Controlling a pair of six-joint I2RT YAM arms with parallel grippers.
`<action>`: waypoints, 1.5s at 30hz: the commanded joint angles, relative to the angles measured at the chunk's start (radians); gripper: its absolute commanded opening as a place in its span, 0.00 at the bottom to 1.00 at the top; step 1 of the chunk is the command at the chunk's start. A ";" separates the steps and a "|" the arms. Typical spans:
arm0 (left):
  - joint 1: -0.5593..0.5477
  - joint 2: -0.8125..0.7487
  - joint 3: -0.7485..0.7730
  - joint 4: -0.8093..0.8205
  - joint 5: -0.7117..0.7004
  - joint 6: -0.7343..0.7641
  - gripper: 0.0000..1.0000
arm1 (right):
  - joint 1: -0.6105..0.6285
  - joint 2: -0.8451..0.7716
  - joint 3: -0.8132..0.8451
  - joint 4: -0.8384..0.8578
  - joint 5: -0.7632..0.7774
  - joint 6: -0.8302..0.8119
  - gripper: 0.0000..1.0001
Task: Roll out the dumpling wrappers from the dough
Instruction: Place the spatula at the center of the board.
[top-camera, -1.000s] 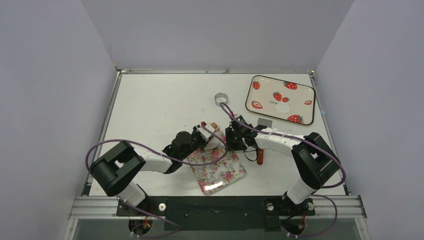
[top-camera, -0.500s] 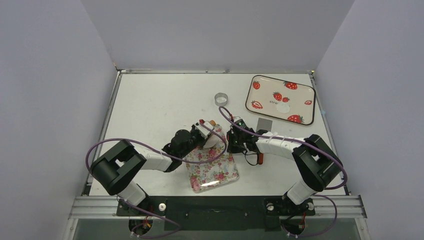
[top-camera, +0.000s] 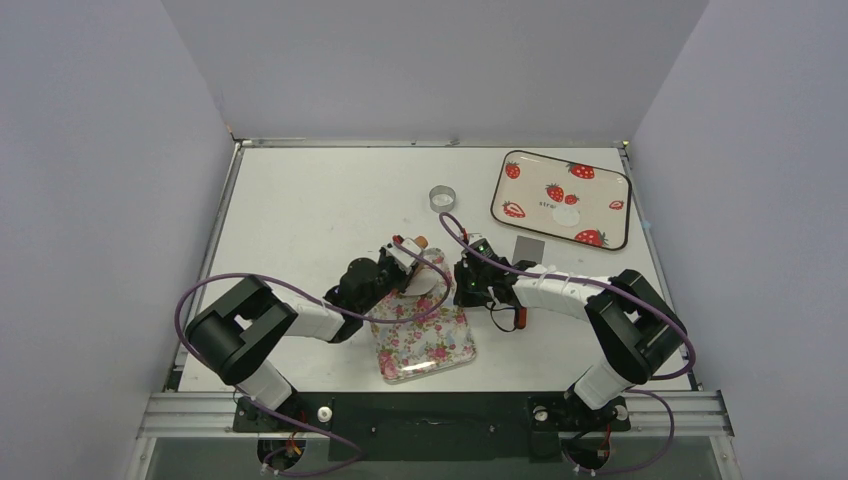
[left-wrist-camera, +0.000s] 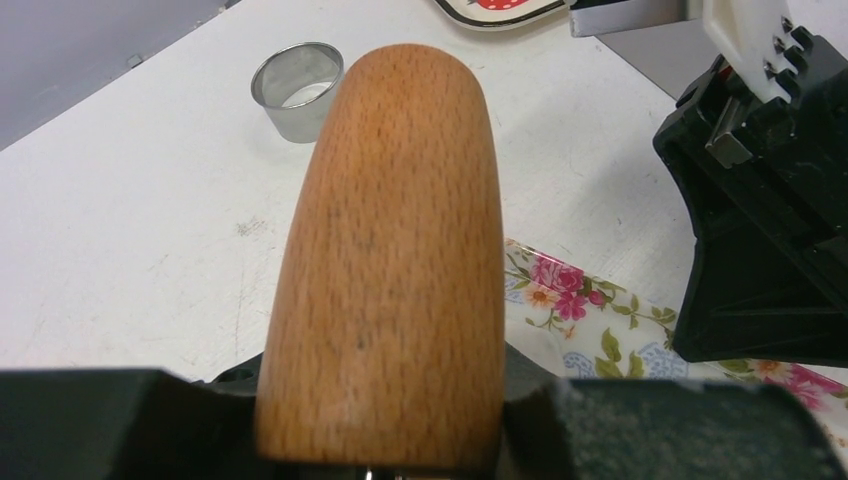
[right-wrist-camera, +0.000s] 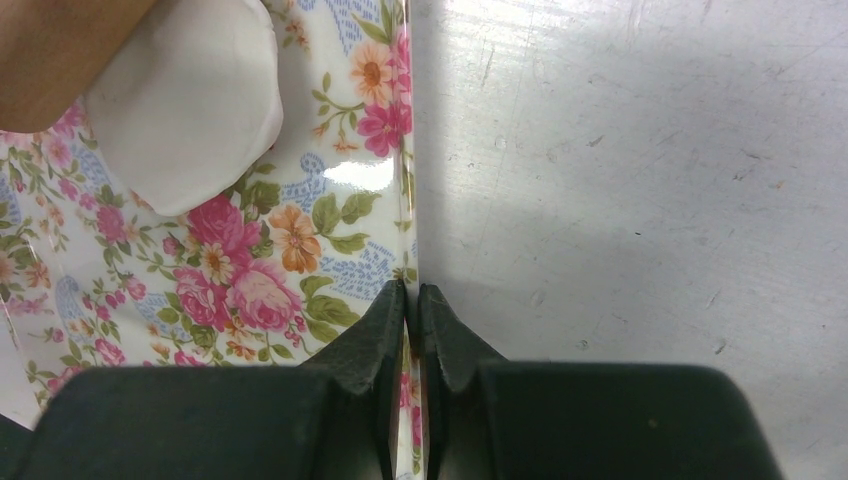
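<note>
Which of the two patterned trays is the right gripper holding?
The floral tray, the nearer one: the right gripper is shut on its rim. The strawberry tray lies apart at the far right of the table, untouched.

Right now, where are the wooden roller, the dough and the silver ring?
wooden roller (left-wrist-camera: 385, 250): left wrist view, middle of its body.
dough (right-wrist-camera: 185, 105): right wrist view, centre of the white patch.
silver ring (left-wrist-camera: 297, 118): left wrist view, its front wall.
</note>
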 joint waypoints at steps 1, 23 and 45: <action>0.026 0.045 -0.030 -0.121 -0.016 -0.024 0.00 | 0.003 0.012 -0.031 -0.085 0.030 -0.009 0.00; -0.028 -0.023 0.071 -0.161 0.032 0.141 0.00 | 0.003 -0.014 -0.037 -0.070 0.043 0.002 0.00; -0.131 0.059 0.084 -0.185 0.091 -0.054 0.00 | 0.002 -0.063 -0.069 -0.047 0.064 0.023 0.00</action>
